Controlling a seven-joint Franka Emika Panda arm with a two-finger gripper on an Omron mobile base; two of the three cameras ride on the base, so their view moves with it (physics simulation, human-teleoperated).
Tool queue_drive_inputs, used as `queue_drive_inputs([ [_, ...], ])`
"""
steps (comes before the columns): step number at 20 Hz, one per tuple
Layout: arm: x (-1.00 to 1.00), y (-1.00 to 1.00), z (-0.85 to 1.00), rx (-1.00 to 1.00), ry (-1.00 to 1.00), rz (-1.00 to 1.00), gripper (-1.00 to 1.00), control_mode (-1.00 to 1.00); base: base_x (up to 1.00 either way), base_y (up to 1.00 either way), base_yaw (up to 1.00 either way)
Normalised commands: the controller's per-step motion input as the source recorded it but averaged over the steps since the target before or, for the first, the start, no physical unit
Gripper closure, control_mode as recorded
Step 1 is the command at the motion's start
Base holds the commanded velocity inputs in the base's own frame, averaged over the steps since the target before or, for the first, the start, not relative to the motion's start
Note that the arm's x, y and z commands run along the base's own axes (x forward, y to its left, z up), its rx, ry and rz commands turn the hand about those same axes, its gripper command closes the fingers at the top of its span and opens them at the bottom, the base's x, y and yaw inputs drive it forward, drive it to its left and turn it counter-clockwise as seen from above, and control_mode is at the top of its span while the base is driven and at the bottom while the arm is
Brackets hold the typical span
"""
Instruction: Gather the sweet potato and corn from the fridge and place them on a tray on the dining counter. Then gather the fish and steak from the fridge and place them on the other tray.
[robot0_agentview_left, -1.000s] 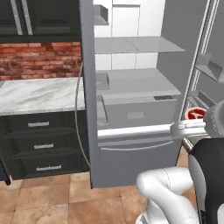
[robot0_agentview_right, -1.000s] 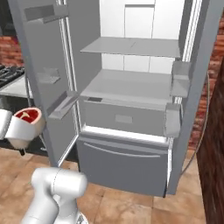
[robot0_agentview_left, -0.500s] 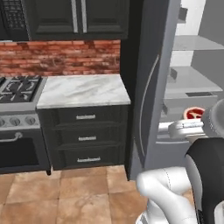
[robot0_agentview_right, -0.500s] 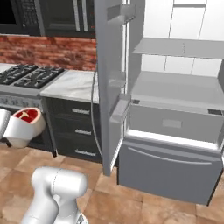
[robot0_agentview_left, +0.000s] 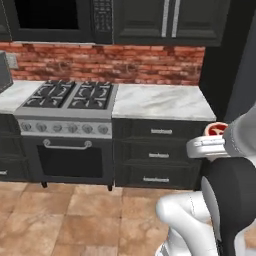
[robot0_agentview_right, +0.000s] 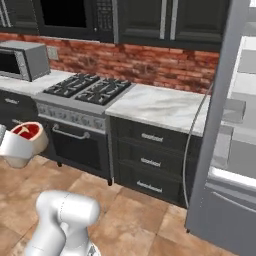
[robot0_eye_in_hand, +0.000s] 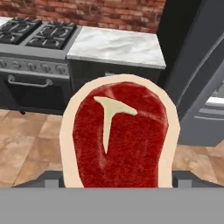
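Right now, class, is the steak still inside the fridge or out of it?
Out. The steak sits in the claw, over the tile floor before the stove.

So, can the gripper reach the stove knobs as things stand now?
Probably not. The gripper is already closed around the steak, so its fingers are occupied. The stove also stands well beyond the hand, across open floor; nothing blocks the way, but it looks too far.

Matt raw steak, rough brick wall
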Motion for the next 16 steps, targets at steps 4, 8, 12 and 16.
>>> queue_drive_inputs([
  [4,0.0,0.0,0.0,0.0,0.0,0.0,1.0,1.0,0.45,0.26,0.54],
  [8,0.0,0.0,0.0,0.0,0.0,0.0,1.0,1.0,0.58,0.17,0.52],
  [12,0.0,0.0,0.0,0.0,0.0,0.0,1.0,1.0,0.85,0.14,0.44],
  [16,0.0,0.0,0.0,0.0,0.0,0.0,1.0,1.0,1.0,0.18,0.3],
])
